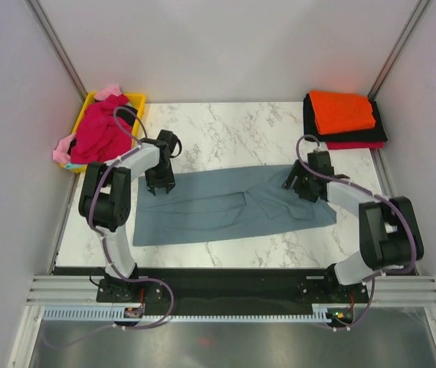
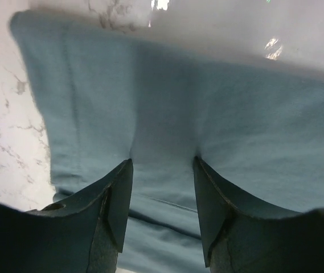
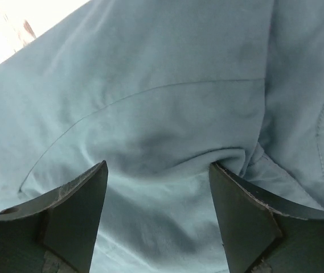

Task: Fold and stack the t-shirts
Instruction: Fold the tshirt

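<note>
**Slate blue-grey pair of trousers (image 1: 229,205) lies flat, with both my pairs of fingers spread above it**

The slate blue-grey pair of trousers stretches as a long band across the middle of the marble table (image 1: 225,126), its long side running left to right, with a few soft creases near its middle. My left fingers (image 2: 113,210) hang over its far left corner, pointing down at the cloth. From my left wrist I see the two dark tips spread, with smooth blue fabric showing in the gap between them, and nothing is pinched. The trousers' edge and bare marble lie just to their left.

My right fingers (image 3: 73,210) are over the far right part of the same trousers, spread wider. Between them the cloth rises in a small pucker that runs toward the right-hand tip, and a stitched seam curves across the fabric beyond. They hold nothing either. Whether any tip touches the cloth I cannot tell.

At the far left corner of the table the yellow tray (image 1: 137,102) holds a crumpled magenta shirt (image 1: 99,132), with a pink shirt (image 1: 63,151) spilling over its near left rim. At the far right corner sits a neat pile: an orange shirt (image 1: 342,112) on top, a black shirt (image 1: 381,129) under it, and a red shirt (image 1: 355,145) showing at the bottom along the near edge. Tray and pile both sit well apart from the blue-grey trousers.
</note>
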### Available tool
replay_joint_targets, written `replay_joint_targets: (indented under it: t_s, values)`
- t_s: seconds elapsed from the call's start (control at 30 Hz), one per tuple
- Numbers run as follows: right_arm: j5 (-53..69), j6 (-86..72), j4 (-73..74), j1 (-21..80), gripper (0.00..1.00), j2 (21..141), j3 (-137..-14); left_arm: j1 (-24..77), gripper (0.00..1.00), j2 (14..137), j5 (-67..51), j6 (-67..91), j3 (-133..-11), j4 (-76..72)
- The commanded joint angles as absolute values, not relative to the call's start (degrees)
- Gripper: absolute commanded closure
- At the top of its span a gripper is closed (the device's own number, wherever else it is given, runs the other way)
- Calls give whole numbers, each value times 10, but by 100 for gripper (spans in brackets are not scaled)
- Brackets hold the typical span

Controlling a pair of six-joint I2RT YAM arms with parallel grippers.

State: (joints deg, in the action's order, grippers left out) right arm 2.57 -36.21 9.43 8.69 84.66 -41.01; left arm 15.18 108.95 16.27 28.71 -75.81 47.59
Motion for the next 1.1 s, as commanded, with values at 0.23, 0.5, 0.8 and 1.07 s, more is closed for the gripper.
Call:
replay_joint_targets:
  t_s: [0.23,0.5,0.8,1.07]
  values:
    - [128,-338,126,92,23,1187,-767,182,51,1100,76,317,-715,447]
    - [174,-360,186,125,22,1469,-1162,259,53,994,6,354,-603,434]
    - [252,-488,-26,190,15,1683,-1424,388,54,983,-244,481,-500,222]
    - [204,-461,-48,190,15,1681,-1419,417,55,976,-214,473,-552,262]
